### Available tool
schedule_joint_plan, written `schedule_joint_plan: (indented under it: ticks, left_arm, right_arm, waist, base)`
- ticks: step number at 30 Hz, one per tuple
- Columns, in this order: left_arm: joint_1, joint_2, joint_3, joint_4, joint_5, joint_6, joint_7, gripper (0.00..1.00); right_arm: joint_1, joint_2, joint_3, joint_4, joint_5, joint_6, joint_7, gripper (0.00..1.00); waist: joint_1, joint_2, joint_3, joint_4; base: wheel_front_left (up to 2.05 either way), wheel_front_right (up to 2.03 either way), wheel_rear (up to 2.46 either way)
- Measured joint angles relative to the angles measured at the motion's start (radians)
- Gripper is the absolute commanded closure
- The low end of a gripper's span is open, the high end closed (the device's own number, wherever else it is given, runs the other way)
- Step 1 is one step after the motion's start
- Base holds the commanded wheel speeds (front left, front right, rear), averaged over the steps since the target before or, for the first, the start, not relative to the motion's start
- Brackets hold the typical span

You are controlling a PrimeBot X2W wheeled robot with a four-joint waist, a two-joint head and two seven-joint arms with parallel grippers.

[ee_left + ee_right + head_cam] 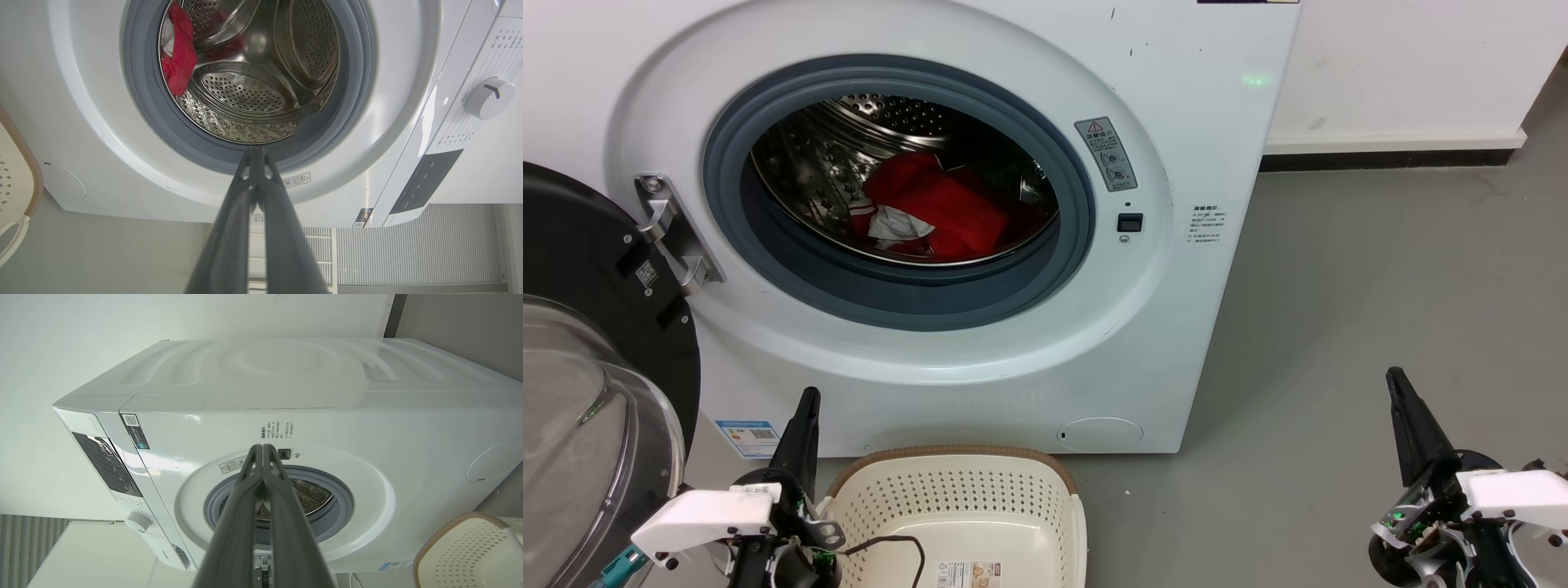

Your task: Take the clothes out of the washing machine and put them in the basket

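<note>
Door (572,269) hangs open at far left of the frame. Left gripper (806,406), lower left, points up just beside the basket (964,452), fingers pressed together, nothing held. Basket sits bottom centre, in front of the washer (1192,122). Clothes (947,208), red with a white part, lie in the drum (849,131), upper centre. Right gripper (1398,381), lower right over the floor (1380,269), is likewise clenched and empty.

A smooth grey floor (1380,310) is stretching away to the right, taking soft, even light. A white wall (1413,57) is rising behind it, a white skirting ledge (1392,143) running along its foot and a dark strip (1380,160) showing beneath. In the left wrist view, a pale ribbed panel (412,245) is standing in the background.
</note>
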Motion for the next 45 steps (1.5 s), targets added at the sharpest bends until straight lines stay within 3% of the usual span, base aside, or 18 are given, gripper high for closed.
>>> schedule_joint_plan:
  ticks: [17,18,33,45]
  left_arm:
    - [0.0,0.0,0.0,0.0,0.0,0.0,0.0,1.0]
    - [0.0,0.0,0.0,0.0,0.0,0.0,0.0,0.0]
    - [0.034,-0.005,-0.049,0.006,0.029,0.002,-0.05,0.0]
    - [0.021,-0.004,-0.068,-0.061,0.282,0.002,-0.103,0.0]
  right_arm:
    - [0.0,0.0,0.0,0.0,0.0,0.0,0.0,1.0]
    - [0.0,0.0,0.0,0.0,0.0,0.0,0.0,0.0]
    - [0.046,0.005,0.021,-0.001,-0.042,0.0,-0.049,0.0]
    - [0.058,0.005,0.02,-0.059,-0.298,0.0,-0.103,0.0]
  waist:
    - [0.0,0.0,0.0,0.0]
    - [0.0,0.0,0.0,0.0]
    - [0.0,0.0,0.002,-0.001]
    - [0.0,0.0,0.006,-0.001]
  base:
    - [0.0,0.0,0.0]
    - [0.0,0.0,0.0]
    - [0.0,0.0,0.0]
    - [0.0,0.0,0.0]
